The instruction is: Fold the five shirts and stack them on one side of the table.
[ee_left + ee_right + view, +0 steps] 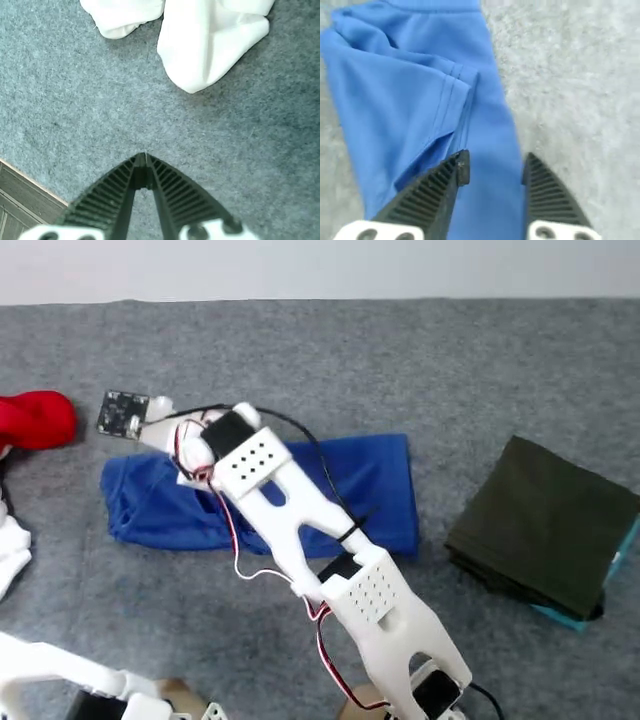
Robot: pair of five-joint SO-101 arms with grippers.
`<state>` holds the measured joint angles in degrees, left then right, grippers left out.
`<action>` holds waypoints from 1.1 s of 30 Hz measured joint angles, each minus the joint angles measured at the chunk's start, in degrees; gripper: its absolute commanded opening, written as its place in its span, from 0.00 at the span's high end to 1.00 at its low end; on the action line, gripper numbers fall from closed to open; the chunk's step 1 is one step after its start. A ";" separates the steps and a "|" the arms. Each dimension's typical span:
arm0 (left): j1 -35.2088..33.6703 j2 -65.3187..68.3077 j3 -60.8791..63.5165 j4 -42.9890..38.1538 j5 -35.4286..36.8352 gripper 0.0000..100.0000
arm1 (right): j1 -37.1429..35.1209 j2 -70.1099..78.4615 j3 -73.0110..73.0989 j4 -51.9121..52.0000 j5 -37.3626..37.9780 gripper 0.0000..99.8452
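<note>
High view: grey felt-covered table (400, 360). A blue shirt (370, 490) lies at the centre as a long, partly folded band, rumpled at its left end. The right arm (300, 530) stretches from the near edge across the shirt to that left end. A folded dark green shirt (545, 525) rests at the right side on top of a teal shirt (622, 545), whose edge shows beneath. A red shirt (35, 420) is bunched at the left edge, with a white shirt (12, 545) below it and the left arm (60, 670) at the near left corner. Left wrist view: the left gripper (145, 160) has its jaws pressed together and holds nothing, over bare felt near the table's edge and apart from the crumpled white shirt. Right wrist view: the right gripper (492, 167) has its jaws moderately spread over the blue shirt's folded edge, beside a hemmed sleeve.
</note>
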<state>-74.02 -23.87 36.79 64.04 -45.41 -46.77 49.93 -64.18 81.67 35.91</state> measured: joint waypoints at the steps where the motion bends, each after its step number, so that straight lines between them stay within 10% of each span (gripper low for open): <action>1: 0.44 0.00 0.00 0.00 -0.09 1.00 | -0.44 0.00 -2.29 2.55 0.00 0.99; 8: 2.73 0.00 0.00 0.00 -0.09 1.00 | -5.89 0.44 -11.25 16.97 -3.52 0.99; 33: 2.81 0.00 0.00 0.00 -0.18 1.00 | -3.43 17.67 -26.46 18.64 -5.54 0.99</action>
<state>-71.21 -23.87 36.79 64.04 -45.58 -50.20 67.60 -90.64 100.31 30.37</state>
